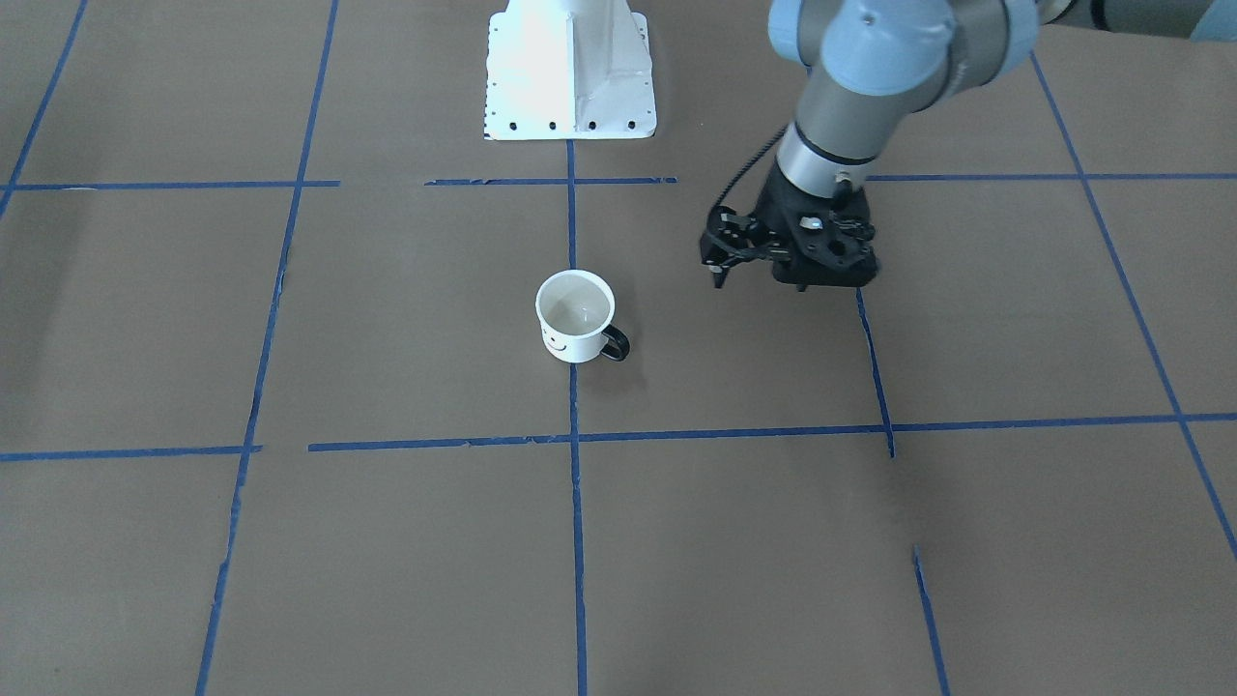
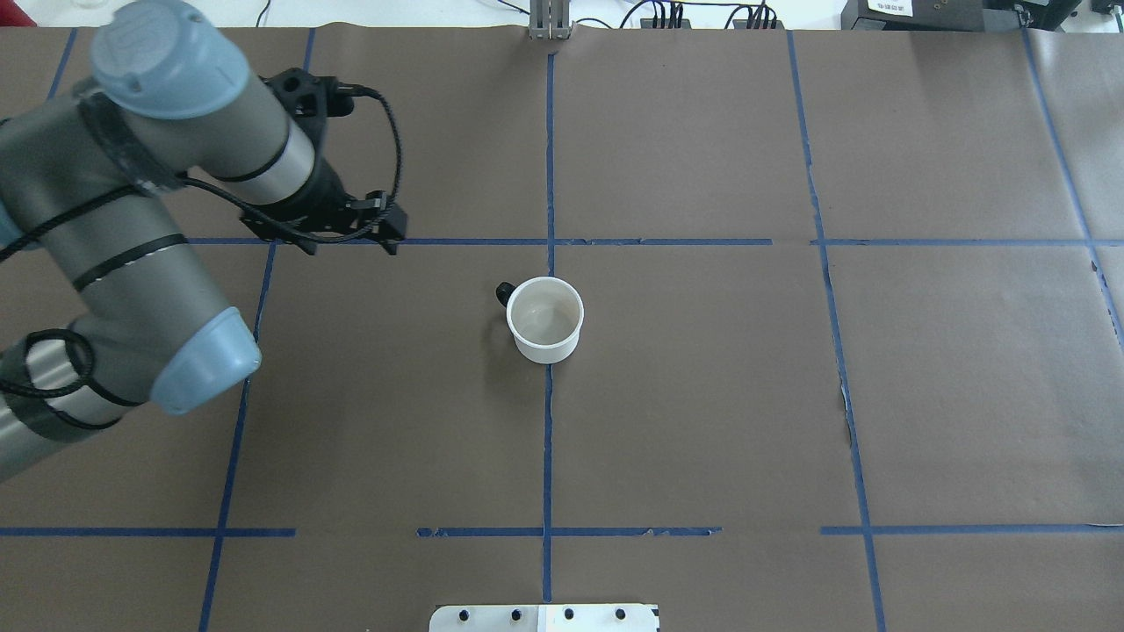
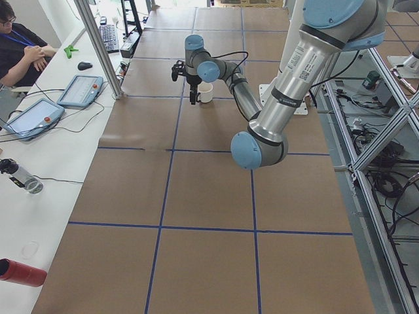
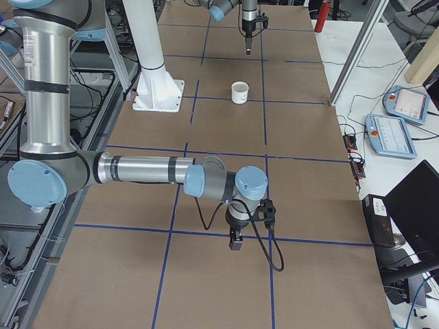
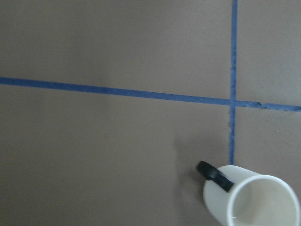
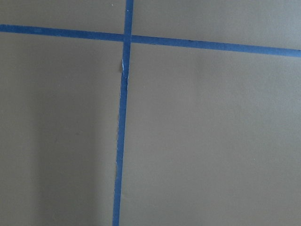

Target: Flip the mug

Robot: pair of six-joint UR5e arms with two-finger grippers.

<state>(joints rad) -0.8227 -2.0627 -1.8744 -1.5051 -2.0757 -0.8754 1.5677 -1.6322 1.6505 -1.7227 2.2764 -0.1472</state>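
The white mug (image 1: 577,317) stands upright, mouth up, near the middle of the table, on a blue tape line. Its black smiley face and black handle face the front-facing camera. It also shows in the overhead view (image 2: 544,320), in the side views (image 3: 205,92) (image 4: 239,92) and in the left wrist view (image 5: 249,200). My left gripper (image 1: 720,277) (image 2: 392,239) hangs well above the table, apart from the mug on its handle side, with its fingers open and empty. My right gripper (image 4: 235,241) shows only in the exterior right view, far from the mug; I cannot tell its state.
The table is covered in brown paper with a grid of blue tape lines (image 2: 549,439). The white robot base (image 1: 570,72) stands at the table's robot side. An operator (image 3: 19,46) sits past the far side with tablets and a keyboard.
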